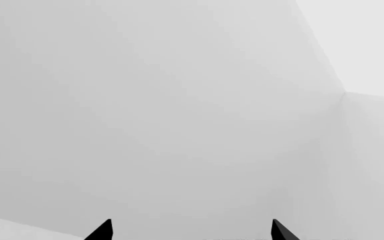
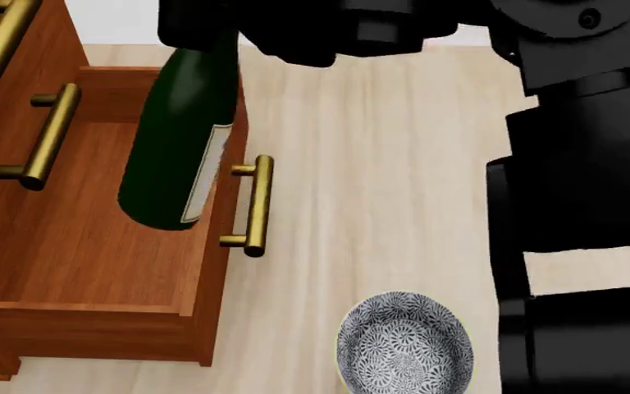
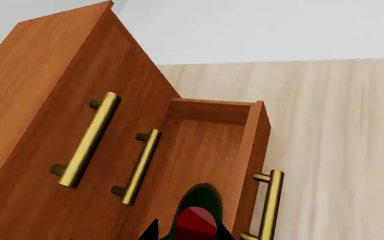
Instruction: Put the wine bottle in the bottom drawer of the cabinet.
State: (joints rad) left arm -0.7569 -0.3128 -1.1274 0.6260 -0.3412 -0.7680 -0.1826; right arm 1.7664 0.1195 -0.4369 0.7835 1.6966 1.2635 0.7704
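Note:
The dark green wine bottle (image 2: 173,139) with a white label hangs slightly tilted over the open bottom drawer (image 2: 85,246) of the reddish-brown cabinet (image 3: 52,70), close to the drawer's front wall. I cannot tell whether its base touches the drawer floor. My right gripper (image 3: 188,231) is shut on the bottle's neck from above. In the right wrist view the bottle's red top (image 3: 197,221) shows between the black fingertips (image 3: 153,230). The drawer's brass handle (image 2: 253,205) faces the floor side. My left gripper (image 1: 192,231) is open and empty, facing plain grey walls.
A patterned blue-white bowl (image 2: 405,345) stands on the pale wood floor in front of the drawer. Two upper drawer fronts with brass handles (image 2: 42,135) are shut. My black right arm (image 2: 577,205) fills the right of the head view.

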